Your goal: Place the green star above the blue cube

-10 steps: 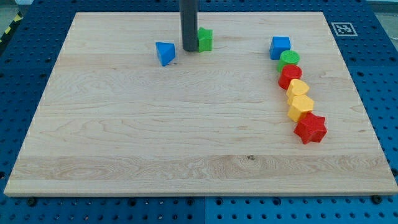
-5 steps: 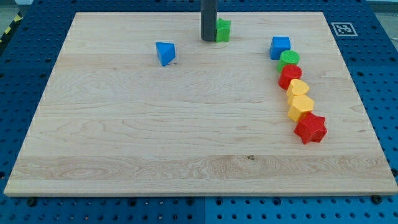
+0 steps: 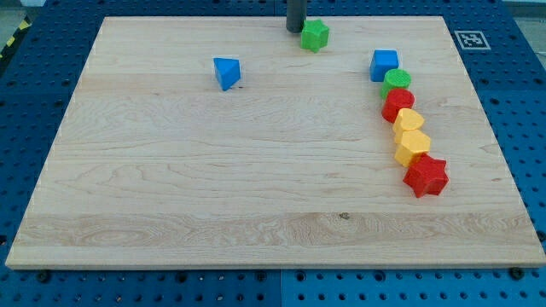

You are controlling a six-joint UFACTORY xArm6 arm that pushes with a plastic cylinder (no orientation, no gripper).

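Near top edge, tool tip [image 3: 295, 31] beside faceted green star [image 3: 315, 35]; grasp state indiscernible.

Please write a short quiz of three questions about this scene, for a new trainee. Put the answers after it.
1. True or false: my tip stands at the view's left of the green star.
2. Which block lies nearest below the blue cube? A) red star B) green round block C) blue triangular block
3. Fill in: the chain's lowest block is the red ____.

Key: 1 true. 2 B, the green round block. 3 star, the red star.
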